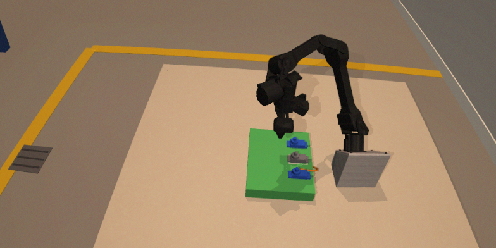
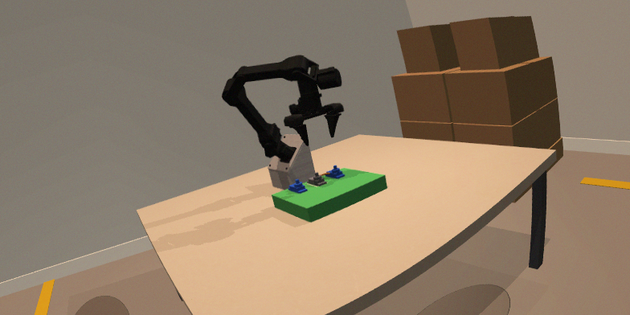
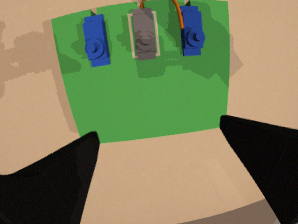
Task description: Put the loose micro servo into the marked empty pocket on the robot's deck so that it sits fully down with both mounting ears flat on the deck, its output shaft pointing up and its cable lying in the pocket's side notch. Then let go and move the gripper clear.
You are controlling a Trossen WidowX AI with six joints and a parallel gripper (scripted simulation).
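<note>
1. The gripper [image 1: 281, 131] [image 2: 319, 140] [image 3: 160, 129] is wide open with nothing between its fingers; in the exterior view it hangs above the surface [image 1: 194, 107] [image 2: 419, 206] [image 3: 170, 175], around the middle of the frame.
2. The green deck [image 1: 267, 162] [image 2: 348, 195] [image 3: 150, 100] lies on the surface, below and right of centre in the top view and across the upper part of the wrist view.
3. The grey micro servo [image 1: 298, 158] [image 2: 317, 179] [image 3: 144, 35] sits at the pale-outlined pocket [image 1: 298, 163] [image 3: 158, 36], its output shaft pointing up, at upper centre of the wrist view. Whether both ears lie fully flat is too small to tell.
4. One blue servo [image 1: 298, 143] [image 2: 298, 188] [image 3: 96, 41] stands on its left in the wrist view, another blue servo [image 1: 300, 173] [image 2: 335, 174] [image 3: 192, 32] on its right, both apart from it.
5. An orange cable [image 1: 315, 169] [image 3: 178, 15] runs out at the top edge of the wrist view; its seating in the notch cannot be made out.
</note>
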